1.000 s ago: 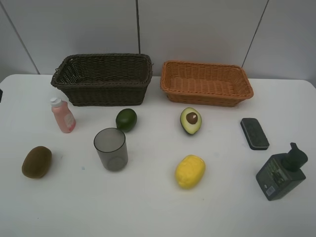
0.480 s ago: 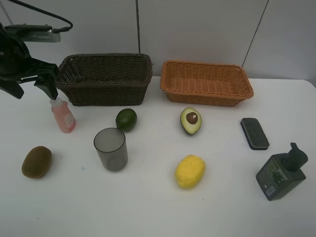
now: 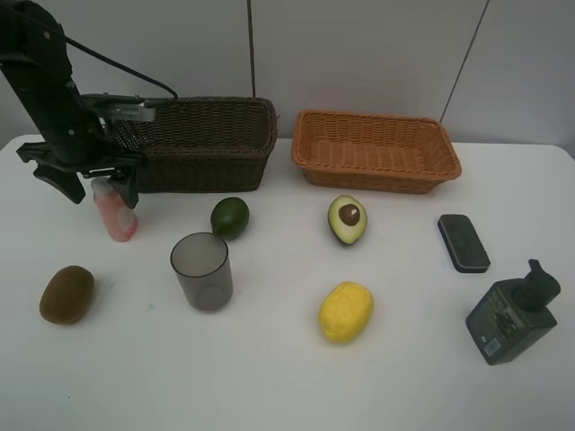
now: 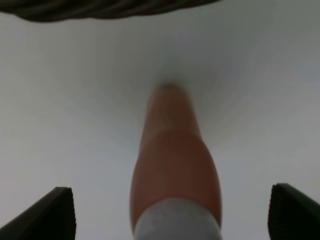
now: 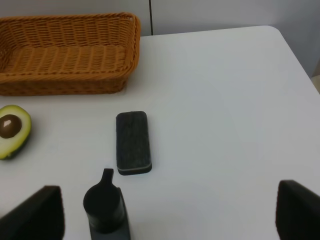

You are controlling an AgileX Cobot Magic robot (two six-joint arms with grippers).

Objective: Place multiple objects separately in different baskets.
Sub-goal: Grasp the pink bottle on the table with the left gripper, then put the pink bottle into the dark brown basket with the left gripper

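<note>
Pink bottle point(image 3: 117, 220) now stands inside the lowered left hand point(image 3: 101, 195), spread wide and not yet closed on it

Left arm point(image 3: 43, 85) in shot: matte black all over, thick, rounded links. A thin black cable point(image 3: 121, 65) runs off it to a flat silver-grey box point(image 3: 126, 109). The left hand point(image 3: 101, 193) has two black, wedge-shaped fingers point(image 4: 52, 215). The right hand point(image 5: 167, 215) shows the same black fingers point(image 5: 299, 210), blurred up close.
</note>
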